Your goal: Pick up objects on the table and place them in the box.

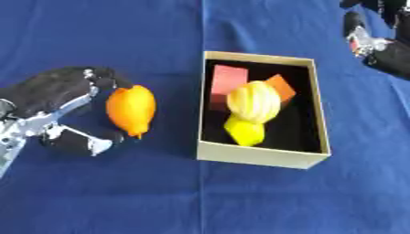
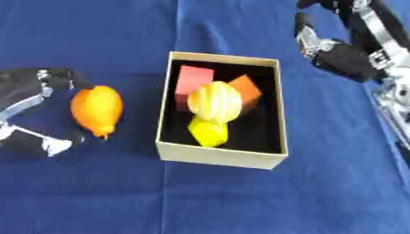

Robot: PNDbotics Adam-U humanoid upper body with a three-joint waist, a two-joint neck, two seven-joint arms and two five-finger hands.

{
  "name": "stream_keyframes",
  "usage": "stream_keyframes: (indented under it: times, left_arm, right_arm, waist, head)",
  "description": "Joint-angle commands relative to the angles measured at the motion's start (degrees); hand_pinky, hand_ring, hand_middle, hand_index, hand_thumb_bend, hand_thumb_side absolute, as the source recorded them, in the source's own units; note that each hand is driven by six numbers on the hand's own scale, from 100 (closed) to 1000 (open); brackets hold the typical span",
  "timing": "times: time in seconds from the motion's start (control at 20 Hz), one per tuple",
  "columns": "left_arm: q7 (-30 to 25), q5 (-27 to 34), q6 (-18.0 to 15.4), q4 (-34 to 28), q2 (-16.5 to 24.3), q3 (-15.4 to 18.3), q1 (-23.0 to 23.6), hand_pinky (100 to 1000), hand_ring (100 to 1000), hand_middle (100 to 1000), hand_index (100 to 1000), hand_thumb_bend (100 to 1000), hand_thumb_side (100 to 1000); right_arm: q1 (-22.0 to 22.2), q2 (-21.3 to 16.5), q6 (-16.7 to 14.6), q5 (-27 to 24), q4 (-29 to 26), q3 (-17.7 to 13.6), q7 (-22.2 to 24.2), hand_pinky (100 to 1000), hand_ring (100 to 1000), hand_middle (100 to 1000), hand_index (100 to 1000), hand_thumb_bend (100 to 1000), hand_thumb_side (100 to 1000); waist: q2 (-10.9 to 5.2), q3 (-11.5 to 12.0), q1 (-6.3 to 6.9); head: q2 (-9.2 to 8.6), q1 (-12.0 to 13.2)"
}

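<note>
Your table (image 1: 96, 196) is covered edge to edge in blue cloth, so its own surface stays hidden. The box (image 1: 260, 156), an open tan carton with a dark inside, sits right of centre. Your left hand (image 1: 56, 107) comes in from the left edge, its arm cut off there; fingers above and thumb below stand open beside the orange fruit (image 1: 131, 109), touching its top end and reaching near its lower tip, though you cannot tell whether the fruit is lifted or resting on the cloth. Your right hand (image 2: 340, 57) hangs at the upper right, well apart from the box, partly cut off, fingers curled and holding nothing.

Inside the box, a ribbed yellow fruit (image 1: 255, 101) lies over a pink block (image 1: 228, 82), an orange block (image 1: 280, 87) and a yellow lemon-like piece (image 1: 244, 131), hiding part of each.
</note>
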Motion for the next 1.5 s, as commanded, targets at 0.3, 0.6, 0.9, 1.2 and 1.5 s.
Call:
stream_keyframes:
  times: [0.3,0.6,0.9,1.2,1.5]
  left_arm:
    - [4.1,-4.02,0.2,7.06,-2.8,1.02,-1.81,861,848,811,892,353,288]
    - [5.72,-6.39,0.01,11.42,-4.66,1.24,-2.92,832,815,761,815,278,247]
    - [7.54,-7.38,-0.38,13.18,-5.25,1.26,-3.24,820,801,747,776,238,204]
    - [11.62,-7.63,-2.71,7.1,-5.91,2.97,-6.53,666,578,506,546,100,100]
    - [14.07,-3.62,-3.61,-0.5,-5.91,1.37,-8.94,664,575,508,572,100,100]
  right_arm:
    - [-0.18,-0.64,0.27,0.49,-0.84,0.0,0.49,978,900,703,801,100,438]
    - [-0.01,-0.06,0.61,0.55,-0.84,0.33,0.87,979,901,703,802,100,439]
    - [0.06,0.09,0.72,0.64,-0.84,0.37,0.92,979,901,703,802,100,439]
    - [0.73,0.34,1.0,0.68,-0.84,0.24,0.75,980,902,702,802,100,441]
    - [1.05,0.32,1.0,0.62,-0.84,0.18,0.74,981,902,702,803,100,447]
  waist:
    - [-0.95,-0.38,-0.05]
    - [-0.71,-0.64,-0.07]
    - [-0.65,-0.69,-0.06]
    - [-1.06,-0.58,0.1]
    - [-1.65,-0.47,0.35]
  head:
    - [-1.03,0.78]
    - [-1.17,1.05]
    - [-1.23,1.11]
    - [-0.94,0.8]
    - [-0.71,0.72]
